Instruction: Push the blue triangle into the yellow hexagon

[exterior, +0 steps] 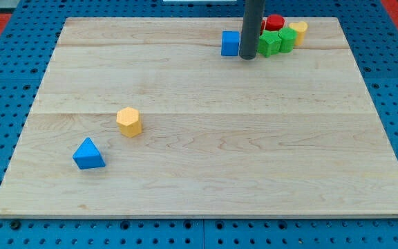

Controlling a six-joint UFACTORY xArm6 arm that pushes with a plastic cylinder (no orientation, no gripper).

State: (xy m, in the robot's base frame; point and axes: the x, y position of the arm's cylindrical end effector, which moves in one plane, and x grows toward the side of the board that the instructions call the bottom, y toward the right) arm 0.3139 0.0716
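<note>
The blue triangle (88,154) lies on the wooden board (206,138) at the view's lower left. The yellow hexagon (128,122) stands just up and to the right of it, a small gap between them. My tip (247,57) rests on the board near the view's top, right of centre, far from both. It stands between a blue cube (230,43) on its left and a green block (269,44) on its right.
A cluster sits at the view's top right: two green blocks, the second green block (286,37) further right, a red cylinder (274,22) behind them and a yellow block (298,31) at the far end. The board's edges drop to a blue perforated table (5,104).
</note>
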